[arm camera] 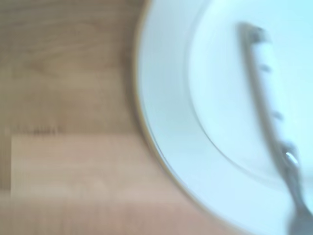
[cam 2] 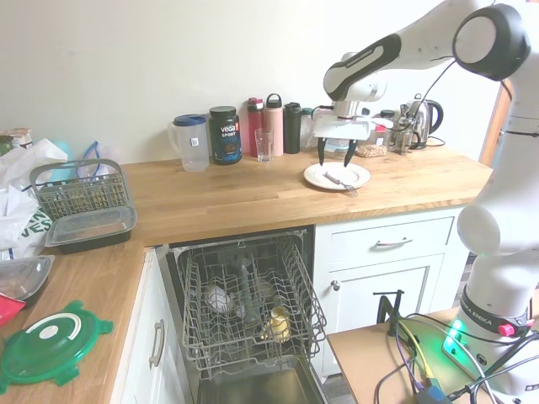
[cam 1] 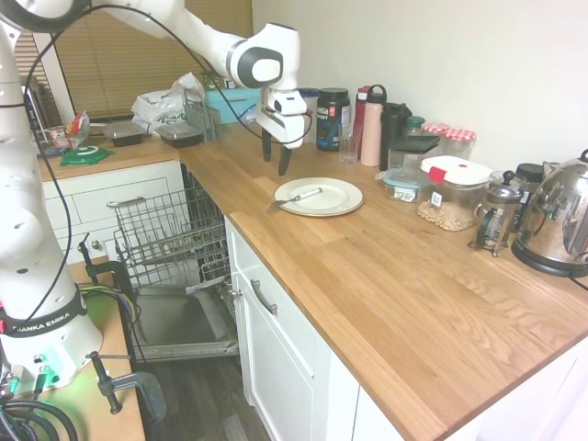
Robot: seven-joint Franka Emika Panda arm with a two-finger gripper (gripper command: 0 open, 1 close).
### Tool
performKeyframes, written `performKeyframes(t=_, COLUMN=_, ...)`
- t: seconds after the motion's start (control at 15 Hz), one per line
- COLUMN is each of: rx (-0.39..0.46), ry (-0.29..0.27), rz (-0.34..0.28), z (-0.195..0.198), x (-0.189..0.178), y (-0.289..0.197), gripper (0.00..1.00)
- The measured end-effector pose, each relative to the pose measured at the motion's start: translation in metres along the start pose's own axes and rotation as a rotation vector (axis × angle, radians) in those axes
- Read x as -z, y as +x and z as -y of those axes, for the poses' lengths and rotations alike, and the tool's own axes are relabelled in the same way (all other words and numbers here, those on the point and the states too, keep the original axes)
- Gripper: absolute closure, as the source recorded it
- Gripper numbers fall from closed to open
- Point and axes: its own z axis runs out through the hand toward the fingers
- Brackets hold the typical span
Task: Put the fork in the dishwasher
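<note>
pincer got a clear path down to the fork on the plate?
Probably yes. The pincer hangs open above the counter beside the white plate's far rim, nothing between it and the fork, which lies uncovered on the plate. The bottles stand behind, off the path.

A white plate (cam 1: 322,197) is carried by the wooden table (cam 1: 386,276), with bottles (cam 1: 372,129), jars (cam 1: 450,197) and a kettle (cam 1: 560,216) lined along the far wall.
</note>
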Motion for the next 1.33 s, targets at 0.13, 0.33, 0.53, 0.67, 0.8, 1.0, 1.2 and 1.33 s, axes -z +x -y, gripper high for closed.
performKeyframes(t=0.13, rx=-0.027, ry=-0.014, rz=0.006, z=0.006, x=-0.017, y=0.022, gripper=0.0)
performKeyframes(t=0.33, rx=-0.08, ry=-0.042, rz=-0.024, z=-0.001, x=-0.029, y=0.059, gripper=0.0)
performKeyframes(t=0.53, rx=-0.09, ry=-0.065, rz=-0.031, z=0.005, x=-0.043, y=0.07, gripper=0.0)
performKeyframes(t=0.67, rx=-0.085, ry=-0.071, rz=-0.027, z=0.01, x=-0.05, y=0.07, gripper=1.0)
performKeyframes(t=0.8, rx=-0.09, ry=-0.071, rz=-0.029, z=0.01, x=-0.052, y=0.074, gripper=1.0)
performKeyframes(t=1.0, rx=-0.089, ry=-0.078, rz=-0.025, z=0.01, x=-0.057, y=0.074, gripper=1.0)
performKeyframes(t=1.2, rx=-0.082, ry=-0.085, rz=-0.02, z=0.013, x=-0.065, y=0.071, gripper=1.0)
performKeyframes(t=1.33, rx=-0.083, ry=-0.085, rz=-0.021, z=0.014, x=-0.066, y=0.072, gripper=1.0)
